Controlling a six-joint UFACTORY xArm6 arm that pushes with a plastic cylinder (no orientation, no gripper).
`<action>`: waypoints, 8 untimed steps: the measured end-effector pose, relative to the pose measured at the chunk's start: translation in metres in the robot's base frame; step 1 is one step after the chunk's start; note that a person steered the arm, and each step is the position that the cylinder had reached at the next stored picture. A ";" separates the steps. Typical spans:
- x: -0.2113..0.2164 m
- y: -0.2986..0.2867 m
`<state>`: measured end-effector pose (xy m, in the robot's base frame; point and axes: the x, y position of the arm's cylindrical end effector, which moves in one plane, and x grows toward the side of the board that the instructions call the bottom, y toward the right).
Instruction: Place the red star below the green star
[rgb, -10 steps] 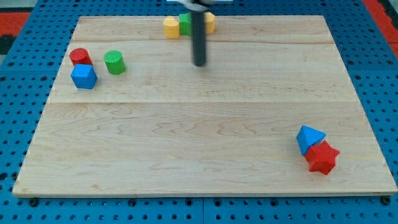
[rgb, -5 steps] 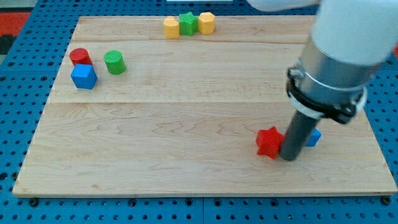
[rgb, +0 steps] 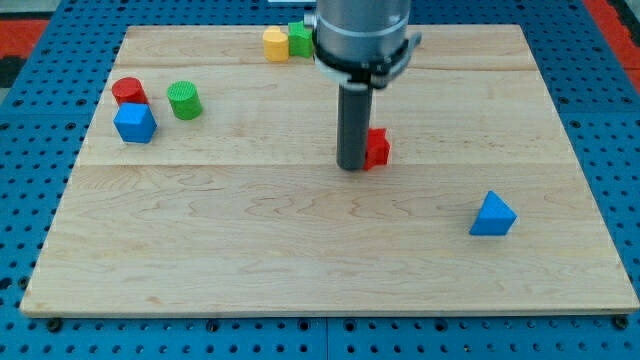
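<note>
Eight blocks are lying on the wooden board (rgb: 300, 280). The arm's rod is standing upright near the board's middle, and my tip (rgb: 351, 167) is resting on the wood with the red star (rgb: 377, 148) touching it on the view's right; the rod is covering the star's left part, so only its right points are showing. The rod has no claw, so it is neither clenching nor releasing anything, only pressing sideways against the star. The green star (rgb: 298, 38) is sitting at the view's top edge, partly hidden behind the arm's body, with a yellow block (rgb: 275, 43), perhaps a heart, touching its left side. The red star is lying well below the green star and somewhat to the view's right. A blue triangle (rgb: 493, 215) is lying apart at lower right. At far left, a red cylinder (rgb: 128, 91), a blue cube (rgb: 134, 123) and a green cylinder (rgb: 184, 100) are clustering together.
</note>
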<state>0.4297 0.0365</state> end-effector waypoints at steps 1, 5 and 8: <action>0.020 0.016; -0.039 0.057; -0.125 -0.004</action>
<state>0.3044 0.0323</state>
